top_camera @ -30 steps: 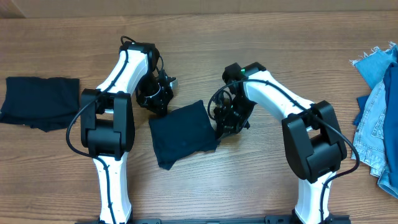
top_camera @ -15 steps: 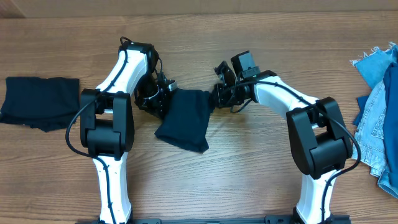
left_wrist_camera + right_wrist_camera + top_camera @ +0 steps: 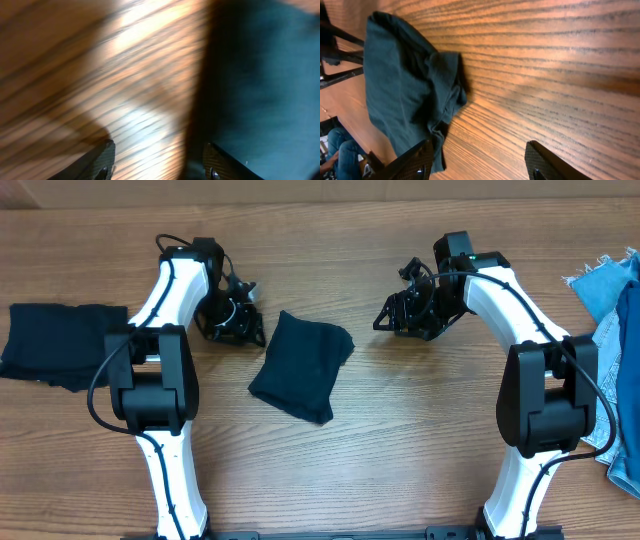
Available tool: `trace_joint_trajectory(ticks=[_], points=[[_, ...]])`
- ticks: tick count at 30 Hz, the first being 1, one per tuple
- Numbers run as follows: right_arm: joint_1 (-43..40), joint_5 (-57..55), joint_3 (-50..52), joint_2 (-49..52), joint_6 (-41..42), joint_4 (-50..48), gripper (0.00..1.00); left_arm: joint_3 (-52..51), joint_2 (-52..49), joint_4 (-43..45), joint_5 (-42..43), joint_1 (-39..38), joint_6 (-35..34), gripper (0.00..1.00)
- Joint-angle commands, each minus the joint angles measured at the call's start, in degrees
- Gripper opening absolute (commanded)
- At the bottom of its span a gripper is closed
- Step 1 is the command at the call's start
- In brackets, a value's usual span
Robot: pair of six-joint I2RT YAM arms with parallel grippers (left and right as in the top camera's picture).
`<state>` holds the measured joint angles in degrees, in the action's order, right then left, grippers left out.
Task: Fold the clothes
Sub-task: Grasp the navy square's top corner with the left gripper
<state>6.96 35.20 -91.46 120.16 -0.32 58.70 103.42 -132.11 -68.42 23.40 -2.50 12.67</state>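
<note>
Closest in, my left gripper (image 3: pixel 159 158) had its jaws spread over bare table (image 3: pixel 400 450), gripping nothing, with the cloth (image 3: pixel 302 368) close along one side. My right gripper (image 3: pixel 477 160) was spread and empty too, low over the wood, the cloth lying a little way ahead. Both sat apart from it, one to each side, which I judged left the fold undisturbed. The cloth lay doubled up mid-table, one corner rumpled. Farther out, a dark folded piece (image 3: pixel 60 345) rested at the left edge, likely the spot for finished work. Denim (image 3: pixel 612 320) was heaped at the right edge, probably awaiting its turn.
</note>
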Motion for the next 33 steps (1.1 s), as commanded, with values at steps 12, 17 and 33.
trace_joint_trajectory(ticks=[12, 17, 33], points=[[0.24, 0.44, -1.29, -2.51, -2.99, 2.8, 0.63, -1.2, 2.14, 1.46, 20.13, 0.66, 11.87, 0.78], [0.24, 0.46, -1.29, -2.51, -2.97, 2.78, 0.63, -5.38, 2.12, 2.23, 20.11, -2.03, 18.88, 0.83], [0.24, 0.46, -1.29, -2.51, -2.95, 3.41, 0.62, -12.09, 2.12, 9.75, 20.35, -6.56, 15.56, 0.27]])
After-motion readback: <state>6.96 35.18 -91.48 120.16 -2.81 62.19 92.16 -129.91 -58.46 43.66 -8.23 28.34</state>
